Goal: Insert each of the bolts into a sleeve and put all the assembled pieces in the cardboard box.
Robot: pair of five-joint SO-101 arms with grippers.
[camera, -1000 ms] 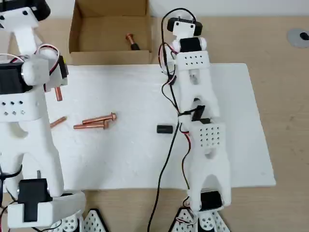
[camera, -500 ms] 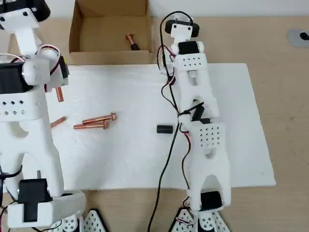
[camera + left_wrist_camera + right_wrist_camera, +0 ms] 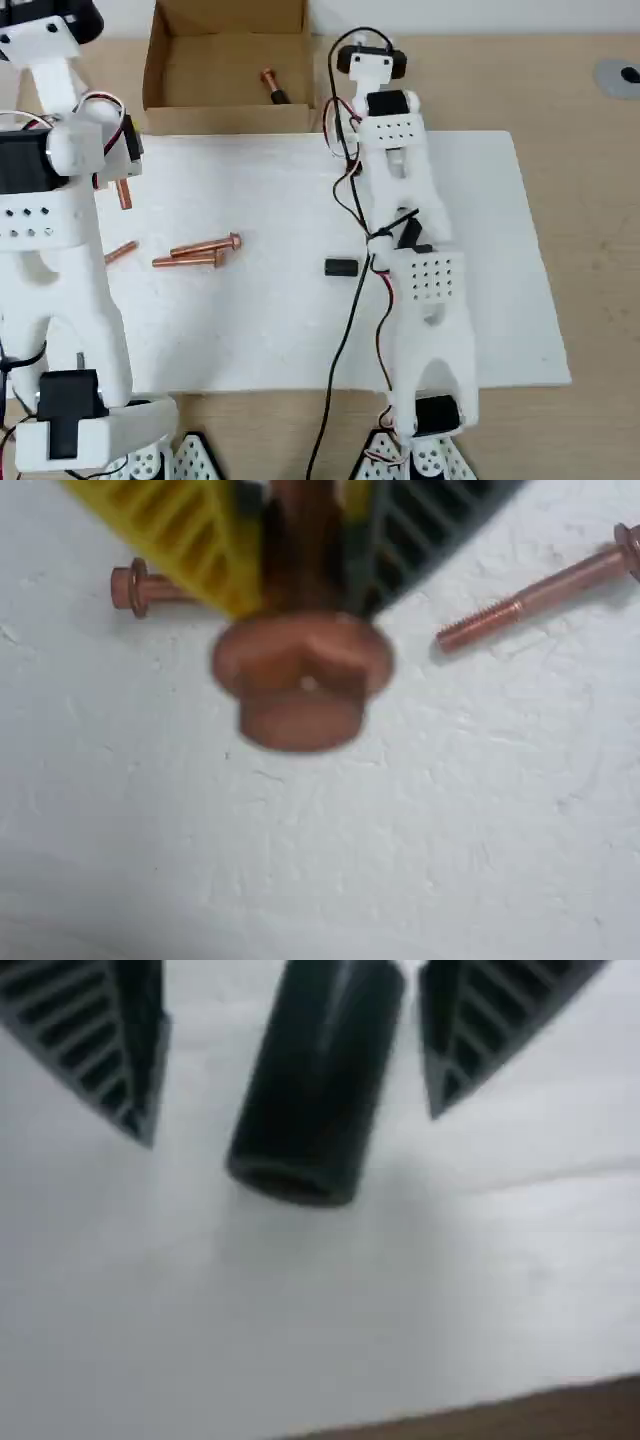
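My left gripper (image 3: 302, 598) is clamped on a bolt (image 3: 303, 685); my right gripper (image 3: 292, 1118) stands spread around a sleeve (image 3: 315, 1080).
That sleeve lies on the white mat (image 3: 480, 300) between the fingers, a gap on each side. I count five bolts: the held one, three loose bolts (image 3: 205, 244) on the mat, and one sleeved bolt (image 3: 271, 84) in the cardboard box (image 3: 155, 70). A second sleeve (image 3: 341, 267) lies beside the right arm.

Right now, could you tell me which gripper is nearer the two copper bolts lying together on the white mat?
Left. The left gripper, shut on a bolt, hangs beside the two bolts; the right gripper straddles a black sleeve farther away.
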